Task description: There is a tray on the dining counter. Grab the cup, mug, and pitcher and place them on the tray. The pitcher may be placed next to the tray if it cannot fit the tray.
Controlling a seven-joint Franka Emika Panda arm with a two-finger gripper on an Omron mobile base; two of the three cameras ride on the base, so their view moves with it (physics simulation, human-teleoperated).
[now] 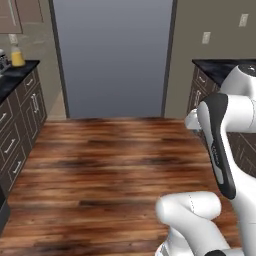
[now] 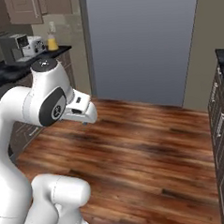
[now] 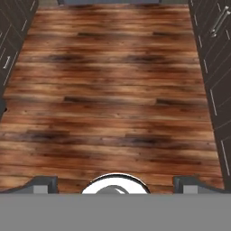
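Observation:
The pitcher, glass with orange liquid, stands far off on the black-topped counter at the left wall. My gripper hangs over the bare wooden floor in the middle of the aisle, pointing down and forward. Its two dark tips stand wide apart at the bottom of the hand view, open, with nothing between them. In the right base view the hand juts out from the raised arm. The tray, cup, mug and dining counter are out of view.
A coffee machine and a white appliance stand beside the pitcher. Dark drawer cabinets line both sides. Another black-topped counter is at the right. A grey panel closes the far end.

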